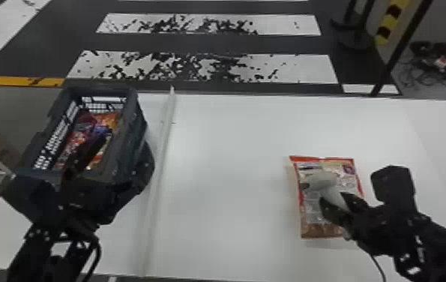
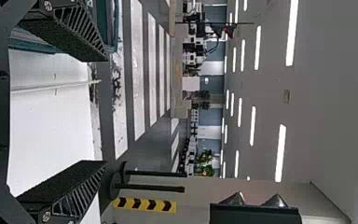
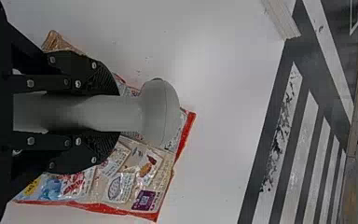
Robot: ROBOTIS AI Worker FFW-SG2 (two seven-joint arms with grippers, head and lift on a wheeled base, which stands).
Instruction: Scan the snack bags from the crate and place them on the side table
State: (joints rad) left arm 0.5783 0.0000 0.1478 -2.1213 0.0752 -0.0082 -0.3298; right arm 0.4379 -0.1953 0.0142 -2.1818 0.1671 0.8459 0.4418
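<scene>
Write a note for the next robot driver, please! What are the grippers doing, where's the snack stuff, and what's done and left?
Left gripper: open and empty, near the crate.
Right gripper: closed on the scanner, over a snack bag.
Things: that bag lies on the white table; more bags are in the crate.
Done: one bag is out; I can't tell if it's scanned.
Left: the crate's bags need scanning and placing on the side table.

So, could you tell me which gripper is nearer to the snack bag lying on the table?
Right. The right gripper holds the scanner above the snack bag, while the left gripper is well off to the bag's left, by the crate.
</scene>
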